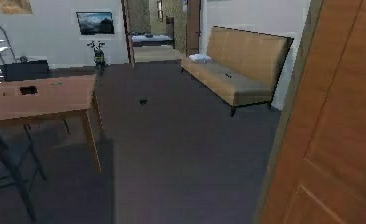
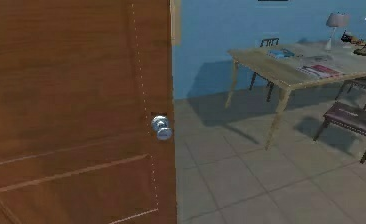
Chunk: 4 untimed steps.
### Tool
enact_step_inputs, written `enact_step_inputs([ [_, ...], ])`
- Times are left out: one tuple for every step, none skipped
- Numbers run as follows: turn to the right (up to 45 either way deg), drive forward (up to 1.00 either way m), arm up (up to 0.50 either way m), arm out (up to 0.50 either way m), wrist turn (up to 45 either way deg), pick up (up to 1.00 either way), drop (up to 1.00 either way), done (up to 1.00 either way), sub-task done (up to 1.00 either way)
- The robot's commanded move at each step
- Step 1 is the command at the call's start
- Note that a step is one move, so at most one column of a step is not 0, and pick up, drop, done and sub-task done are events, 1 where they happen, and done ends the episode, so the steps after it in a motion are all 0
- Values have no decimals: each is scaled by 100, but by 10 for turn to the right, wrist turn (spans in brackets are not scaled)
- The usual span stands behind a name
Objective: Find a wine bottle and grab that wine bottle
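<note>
A wooden table [image 1: 46,98] stands at the forward view's left with a dark boxy item [image 1: 26,70] and a small dark thing [image 1: 28,90] on it. A small dark blob [image 1: 143,101] lies on the grey floor in the middle of the room. In the arm side view a second wooden table [image 2: 291,72] against the blue wall carries flat papers or books [image 2: 323,70] and a small lamp [image 2: 338,25].
A brown door [image 2: 81,110] with a round metal knob [image 2: 162,127] stands close by, and again at the forward view's right [image 1: 331,140]. A tan sofa [image 1: 241,65] lines the right wall. A doorway [image 1: 151,35] opens at the back. A potted plant [image 1: 97,52] stands beside it.
</note>
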Motion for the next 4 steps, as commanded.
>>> enact_step_inputs([
  [0, 95, 0, 0, 0, 0, 0, 0, 0],
  [-30, 0, 0, 0, 0, 0, 0, 0, 0],
  [0, 100, 0, 0, 0, 0, 0, 0, 0],
  [0, 100, 0, 0, 0, 0, 0, 0, 0],
])
